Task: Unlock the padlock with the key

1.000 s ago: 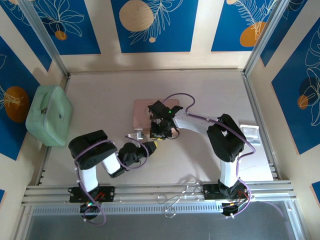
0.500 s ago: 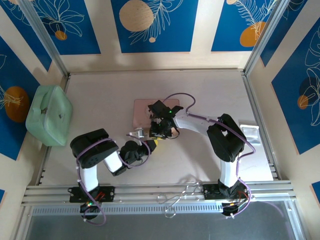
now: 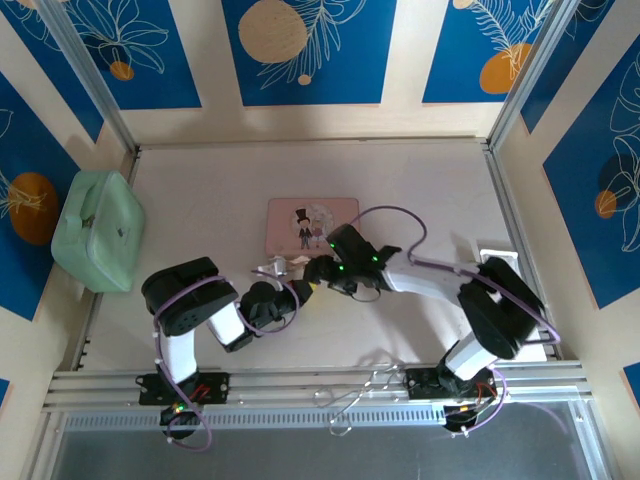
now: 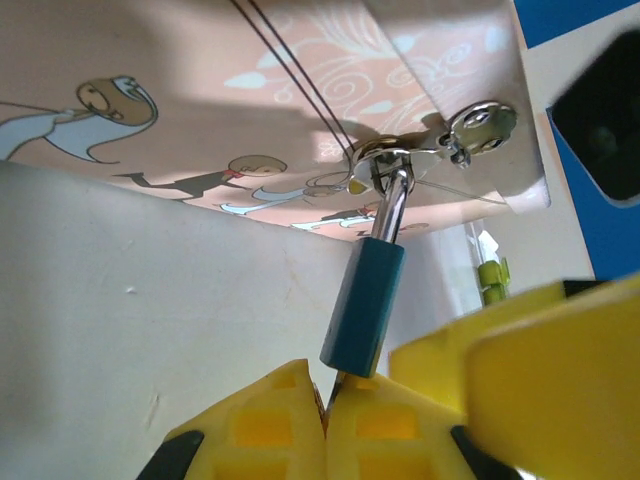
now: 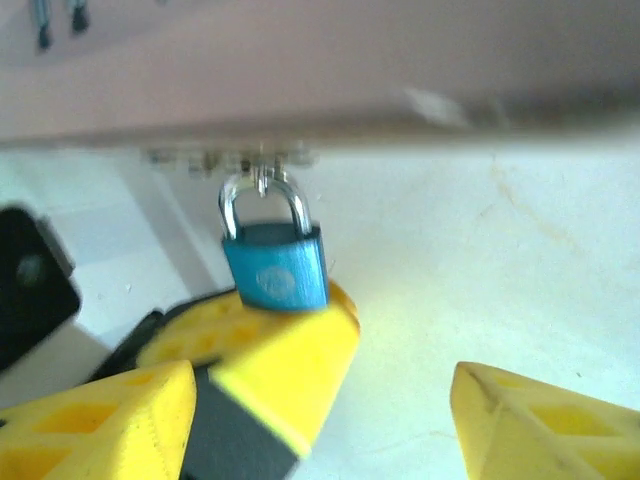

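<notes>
Above pale table (image 3: 420, 180), the padlock (image 4: 364, 305) touches the closed left fingers (image 4: 268, 425).

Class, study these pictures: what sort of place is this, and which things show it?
Most likely a robotics test cell: a left arm and right arm mounted on an aluminium rail, walls of blue printed panels in metal framing, and a padlock hung on a pink picture box.

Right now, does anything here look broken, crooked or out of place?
Nothing looks broken or spilled. The only odd sight is the padlock, its shackle through the latch of the pink box: it juts out stiffly rather than lying loose, because the left gripper pinches the key in its bottom end.
</notes>
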Available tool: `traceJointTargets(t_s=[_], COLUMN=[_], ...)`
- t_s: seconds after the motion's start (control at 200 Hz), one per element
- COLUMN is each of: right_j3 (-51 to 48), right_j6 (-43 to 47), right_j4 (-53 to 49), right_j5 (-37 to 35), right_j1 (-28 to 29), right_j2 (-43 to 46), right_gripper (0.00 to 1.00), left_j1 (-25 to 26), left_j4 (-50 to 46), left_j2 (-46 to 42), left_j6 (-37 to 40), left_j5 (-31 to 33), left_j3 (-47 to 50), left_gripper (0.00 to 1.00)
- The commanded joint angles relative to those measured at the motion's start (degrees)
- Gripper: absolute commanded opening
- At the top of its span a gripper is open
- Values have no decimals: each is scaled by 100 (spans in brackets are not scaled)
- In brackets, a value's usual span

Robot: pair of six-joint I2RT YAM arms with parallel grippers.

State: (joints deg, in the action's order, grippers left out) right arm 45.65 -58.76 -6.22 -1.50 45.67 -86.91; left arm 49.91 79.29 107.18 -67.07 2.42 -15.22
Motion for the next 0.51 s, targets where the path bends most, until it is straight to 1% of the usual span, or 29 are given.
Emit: traceJointTargets(t_s=[0.0,0.08,0.205,0.32,0.38,0.5], right_j3=[-632,-792,-1154,-1510,-1534,-1525], right_j6=[-259,-232,-371,-566,-537,-462], right_j4=[1768,2274,3403,4370,4561,4535], right_j5=[-39,101,363,482,559,515], right_j1=[43,-35,-199,-355,-392,-397], right_j2=[238,97,-212,-404,-495,-599], right_gripper=[70,68,61,59,58,57], left_j1=[-42,-38,-36,-42,-43,-38], left_j4=[140,140,142,140,139,140], left_j2=[-69,-113,-158,-217,-223,-230], left_j6=[-266,-331,-397,-426,-447,-466], left_j5=[24,-4,-57,-57,-66,-110], left_j3=[73,56,15,53,63,44], left_gripper=[0,0,0,0,0,0])
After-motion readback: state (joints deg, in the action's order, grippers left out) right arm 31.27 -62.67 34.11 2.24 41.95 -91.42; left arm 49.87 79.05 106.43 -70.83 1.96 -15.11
